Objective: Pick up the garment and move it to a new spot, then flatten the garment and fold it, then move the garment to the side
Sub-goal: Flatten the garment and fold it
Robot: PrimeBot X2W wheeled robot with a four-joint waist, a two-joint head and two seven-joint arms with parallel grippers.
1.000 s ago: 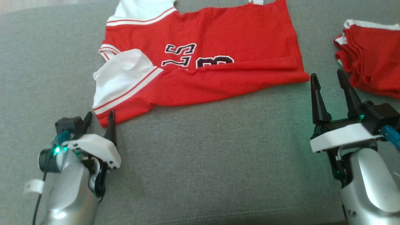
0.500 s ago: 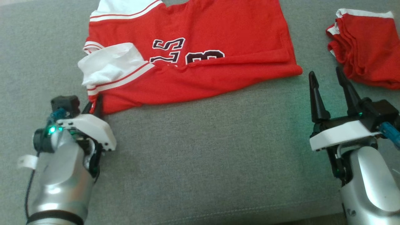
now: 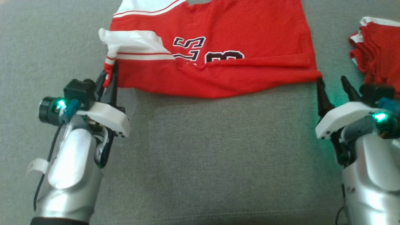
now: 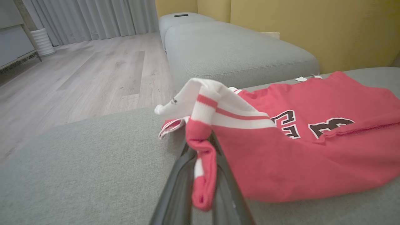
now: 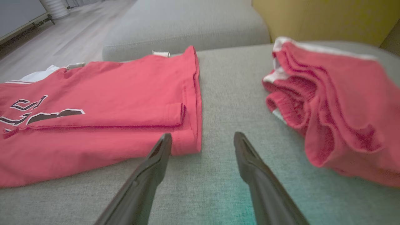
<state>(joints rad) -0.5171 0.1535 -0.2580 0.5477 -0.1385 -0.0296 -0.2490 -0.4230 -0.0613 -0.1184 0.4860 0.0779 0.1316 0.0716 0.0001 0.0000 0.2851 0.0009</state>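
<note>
Shirt (image 3: 237, 37): laid on the sofa (image 3: 200, 156), near edge doubled over.
Left gripper (image 3: 111, 74): jaws clamped on the raised near-left corner.
Right gripper (image 3: 331, 80): jaws apart beside the near-right corner.
Outstanding: fold judged unfinished; move aside not yet done.

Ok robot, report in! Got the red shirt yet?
Left gripper shut on jersey sleeve hem. Right gripper open by its other corner. Second red garment off right, not in the way.

A grey fabric sofa cushion (image 3: 200, 150) carries two pieces. A red jersey (image 3: 250, 34) with white sleeves and black numerals lies spread across its far middle, the near left corner raised off the fabric. Right of the jersey, apart from it, sits a crumpled red garment (image 3: 379, 53) with white trim.
</note>
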